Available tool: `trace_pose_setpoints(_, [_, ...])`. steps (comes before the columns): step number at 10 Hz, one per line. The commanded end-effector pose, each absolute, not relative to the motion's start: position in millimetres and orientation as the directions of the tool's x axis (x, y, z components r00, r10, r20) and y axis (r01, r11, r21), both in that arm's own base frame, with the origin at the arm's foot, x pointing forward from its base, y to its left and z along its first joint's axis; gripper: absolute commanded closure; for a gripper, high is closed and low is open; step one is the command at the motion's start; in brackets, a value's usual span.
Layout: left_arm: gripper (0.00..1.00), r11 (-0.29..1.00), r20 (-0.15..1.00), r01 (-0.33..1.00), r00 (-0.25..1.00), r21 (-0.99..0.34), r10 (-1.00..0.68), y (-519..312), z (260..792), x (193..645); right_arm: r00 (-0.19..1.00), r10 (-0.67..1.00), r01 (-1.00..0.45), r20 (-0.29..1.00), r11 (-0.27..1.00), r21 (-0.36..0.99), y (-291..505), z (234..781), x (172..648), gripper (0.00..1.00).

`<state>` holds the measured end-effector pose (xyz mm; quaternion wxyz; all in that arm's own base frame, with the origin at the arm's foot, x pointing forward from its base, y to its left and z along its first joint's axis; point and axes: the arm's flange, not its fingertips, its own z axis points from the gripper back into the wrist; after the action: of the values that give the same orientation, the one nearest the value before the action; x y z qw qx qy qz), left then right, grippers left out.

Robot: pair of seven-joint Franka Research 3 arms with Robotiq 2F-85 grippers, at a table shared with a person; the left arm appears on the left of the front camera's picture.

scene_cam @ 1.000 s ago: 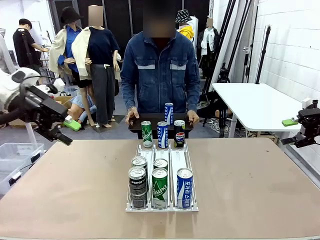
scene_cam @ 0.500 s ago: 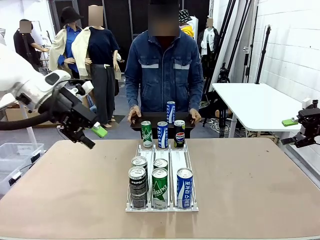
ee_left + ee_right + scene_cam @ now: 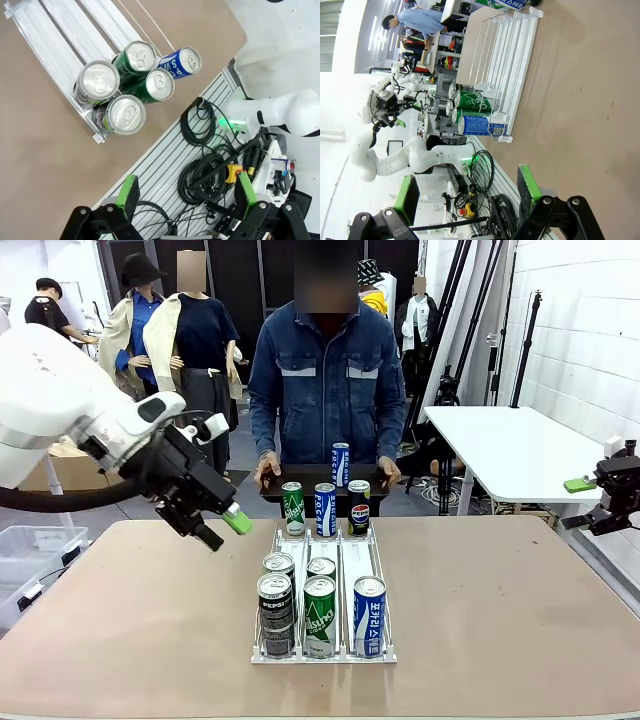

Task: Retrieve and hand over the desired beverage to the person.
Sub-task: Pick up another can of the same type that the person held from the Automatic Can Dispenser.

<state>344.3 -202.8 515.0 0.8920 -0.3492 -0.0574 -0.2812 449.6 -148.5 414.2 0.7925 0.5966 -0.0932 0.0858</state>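
The left gripper point(image 3: 224, 530) hangs above the desk point(image 3: 500, 620) just left of the clear rack point(image 3: 346, 558), its jaws apart and empty. The right gripper point(image 3: 577, 503) sits off the desk's right edge, likewise spread and empty. Five cans point(image 3: 319, 615) crowd the rack's near end. The person point(image 3: 325, 390) stands at the far side.

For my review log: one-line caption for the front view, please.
Open left gripper hovers beside the rack of cans; the person stands across the table; right gripper open at the edge.
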Motion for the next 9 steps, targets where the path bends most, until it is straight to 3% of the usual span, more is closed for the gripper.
trace_pose_setpoints(1, [0.0, 0.63, 0.292, 0.54, 0.838, -0.558, -0.46, -225.3, 509.7, 345.9, 0.969, 0.019, -0.241, 0.246, 0.279, 0.93, -148.6, 413.9, 450.0, 0.0])
trace_pose_setpoints(9, [0.0, 0.612, 0.306, 0.56, 0.825, -0.559, -0.475, -234.9, 504.5, 343.3, 0.969, 0.019, -0.241, 0.246, 0.279, 0.93, -148.6, 413.9, 450.0, 0.0])
